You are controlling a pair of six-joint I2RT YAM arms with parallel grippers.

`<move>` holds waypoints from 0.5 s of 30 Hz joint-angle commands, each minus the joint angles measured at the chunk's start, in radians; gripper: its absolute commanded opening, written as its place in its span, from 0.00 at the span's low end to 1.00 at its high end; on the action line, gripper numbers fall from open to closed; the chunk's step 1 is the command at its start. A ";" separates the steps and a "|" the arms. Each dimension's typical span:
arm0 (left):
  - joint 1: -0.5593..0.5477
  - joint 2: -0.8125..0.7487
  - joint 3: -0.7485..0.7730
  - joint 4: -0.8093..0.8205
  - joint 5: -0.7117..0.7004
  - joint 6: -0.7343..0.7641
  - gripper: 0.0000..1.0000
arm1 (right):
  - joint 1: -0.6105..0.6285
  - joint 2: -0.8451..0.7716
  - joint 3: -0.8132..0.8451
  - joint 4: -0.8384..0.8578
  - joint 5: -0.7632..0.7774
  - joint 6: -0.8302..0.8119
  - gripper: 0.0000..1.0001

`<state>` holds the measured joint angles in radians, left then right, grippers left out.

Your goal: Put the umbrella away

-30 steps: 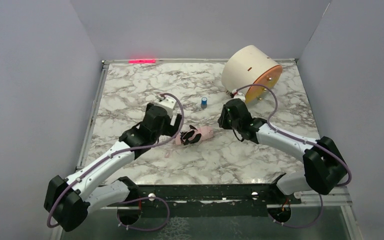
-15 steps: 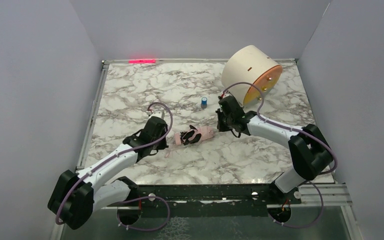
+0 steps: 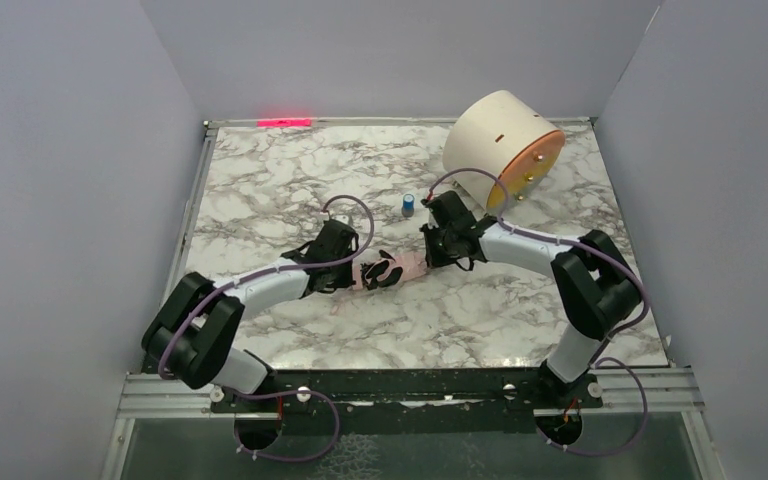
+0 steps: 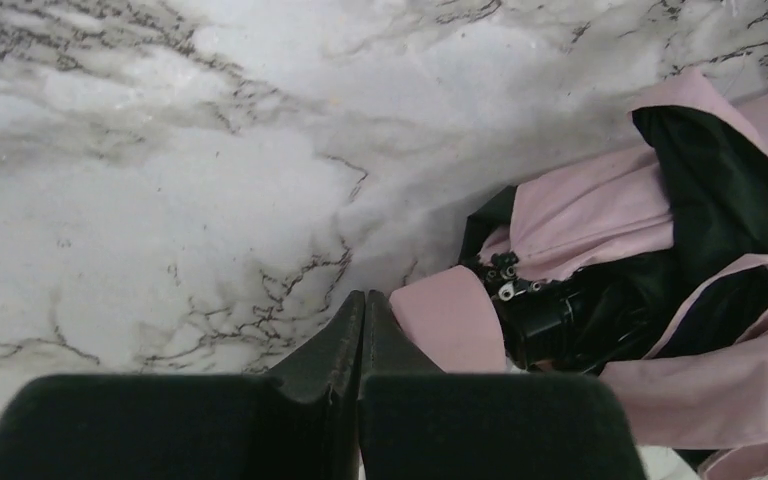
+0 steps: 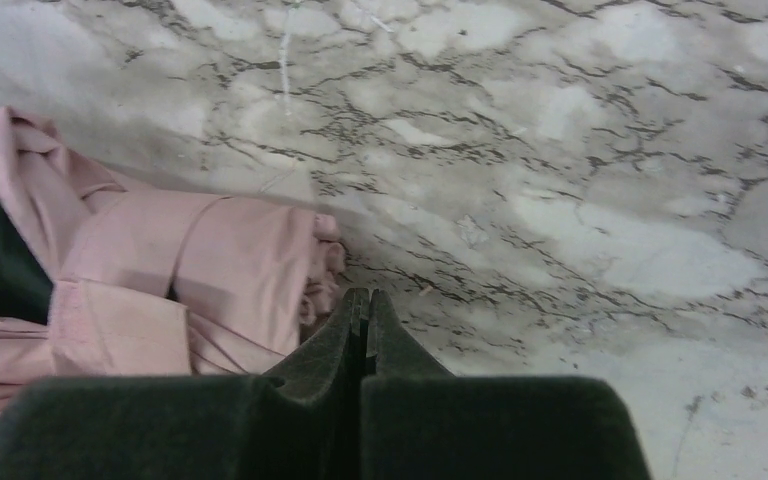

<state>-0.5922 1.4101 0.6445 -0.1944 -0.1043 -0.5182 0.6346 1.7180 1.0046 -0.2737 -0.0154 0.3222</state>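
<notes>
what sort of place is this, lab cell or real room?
Probably a lab test cell: plain grey walls box in a marble-print table, with the left arm and right arm bolted to a frame at its near edge.

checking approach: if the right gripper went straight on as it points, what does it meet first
Likely the marble table; the umbrella lies just beside the shut right gripper, off its line; depth unclear.
</notes>
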 commanded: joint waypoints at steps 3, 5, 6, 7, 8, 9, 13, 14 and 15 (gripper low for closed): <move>-0.094 0.112 0.088 0.101 0.065 0.033 0.00 | 0.003 0.031 0.043 0.071 -0.276 0.000 0.00; -0.151 0.150 0.123 0.115 0.083 0.028 0.00 | 0.003 0.033 0.043 0.114 -0.341 0.034 0.00; -0.175 0.165 0.132 0.129 0.100 0.018 0.00 | 0.003 0.033 0.042 0.132 -0.371 0.047 0.01; -0.195 0.176 0.132 0.146 0.103 0.005 0.00 | 0.003 0.032 0.041 0.149 -0.401 0.057 0.00; -0.207 0.184 0.129 0.167 0.125 -0.007 0.00 | 0.004 0.029 0.039 0.160 -0.420 0.063 0.01; -0.211 0.190 0.124 0.183 0.139 -0.019 0.00 | 0.003 0.024 0.035 0.165 -0.427 0.070 0.01; -0.212 0.203 0.140 0.190 0.129 -0.012 0.00 | 0.002 -0.010 0.015 0.137 -0.364 0.074 0.01; -0.212 0.205 0.153 0.188 0.127 -0.003 0.00 | 0.003 -0.015 0.011 0.127 -0.347 0.072 0.01; -0.211 0.206 0.169 0.177 0.122 0.010 0.00 | 0.003 -0.019 0.012 0.115 -0.325 0.072 0.00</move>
<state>-0.7185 1.5524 0.7593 -0.1581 -0.2142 -0.4919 0.5747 1.7409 1.0061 -0.2951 -0.1570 0.3092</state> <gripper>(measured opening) 0.002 0.013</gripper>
